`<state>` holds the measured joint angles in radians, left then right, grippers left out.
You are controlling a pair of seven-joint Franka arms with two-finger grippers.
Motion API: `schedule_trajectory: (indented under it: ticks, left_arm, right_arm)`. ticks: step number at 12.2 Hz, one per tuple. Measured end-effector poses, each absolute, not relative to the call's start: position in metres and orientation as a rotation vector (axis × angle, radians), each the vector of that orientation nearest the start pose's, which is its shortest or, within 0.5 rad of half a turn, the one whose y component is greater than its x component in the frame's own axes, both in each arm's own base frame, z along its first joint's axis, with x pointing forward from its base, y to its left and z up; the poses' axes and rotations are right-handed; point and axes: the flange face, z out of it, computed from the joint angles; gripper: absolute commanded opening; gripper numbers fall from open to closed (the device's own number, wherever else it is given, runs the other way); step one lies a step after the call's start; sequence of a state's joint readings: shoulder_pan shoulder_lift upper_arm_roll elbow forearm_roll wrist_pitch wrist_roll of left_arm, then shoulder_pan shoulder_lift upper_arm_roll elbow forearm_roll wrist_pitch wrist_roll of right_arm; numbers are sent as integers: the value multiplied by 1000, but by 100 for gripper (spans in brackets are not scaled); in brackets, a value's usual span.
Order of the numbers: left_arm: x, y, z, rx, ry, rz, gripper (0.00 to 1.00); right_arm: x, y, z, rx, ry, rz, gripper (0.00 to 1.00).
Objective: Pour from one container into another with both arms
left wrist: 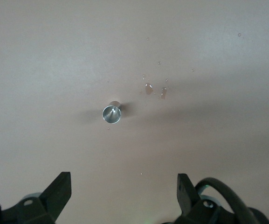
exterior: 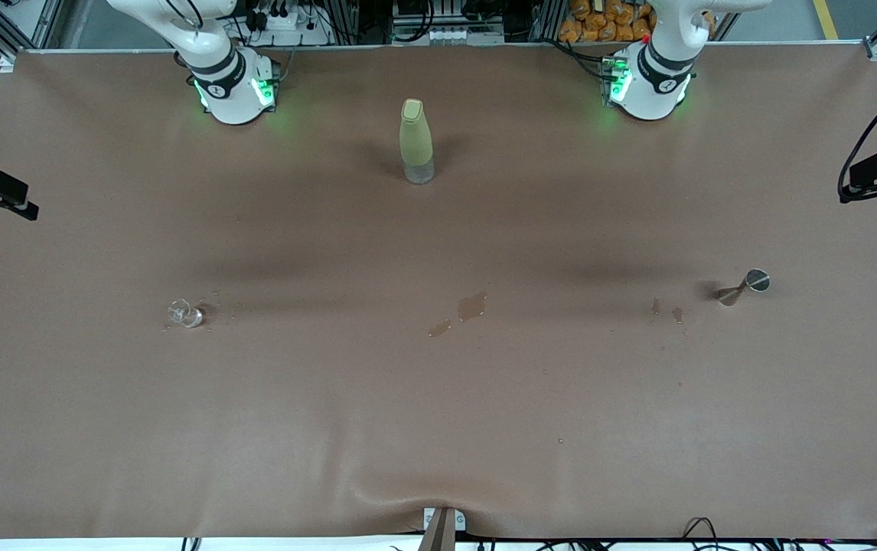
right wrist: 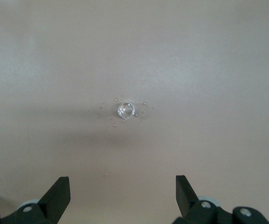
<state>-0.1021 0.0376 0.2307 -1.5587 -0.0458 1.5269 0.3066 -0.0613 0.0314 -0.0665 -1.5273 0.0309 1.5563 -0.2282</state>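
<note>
Jigger upright (glass cup too) — mouths up.

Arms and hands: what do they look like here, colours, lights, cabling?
Both arms are white with black bands and green lights at the bases: left arm, right arm. Each hand shows two black fingers with silver screws: left hand, right hand. A thick black cable loops beside the left hand.

Brown table: glass cup, steel jigger, yellow-green bottle, wet spots.
</note>
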Motion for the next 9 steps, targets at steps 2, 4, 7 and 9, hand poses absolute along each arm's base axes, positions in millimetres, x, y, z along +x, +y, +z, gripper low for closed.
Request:
schedule_trajectory:
  ticks: [2,4,7,9]
  left_arm:
    - [566,67,592,-3166,387,103,100]
    - [574,86,584,-3155,480,61,100]
    - [575,119,577,-3193,608,4,100]
    - [578,144,559,-3260,666,-28,100]
  right_arm:
    - [556,-84,625,-3096,-328,2,100]
    - [553,-106,621,-3067,-517,13,100]
    - [549,-133,615,-2964,-928,19,100]
    - [547,-149,613,-2858,-1224,9,100]
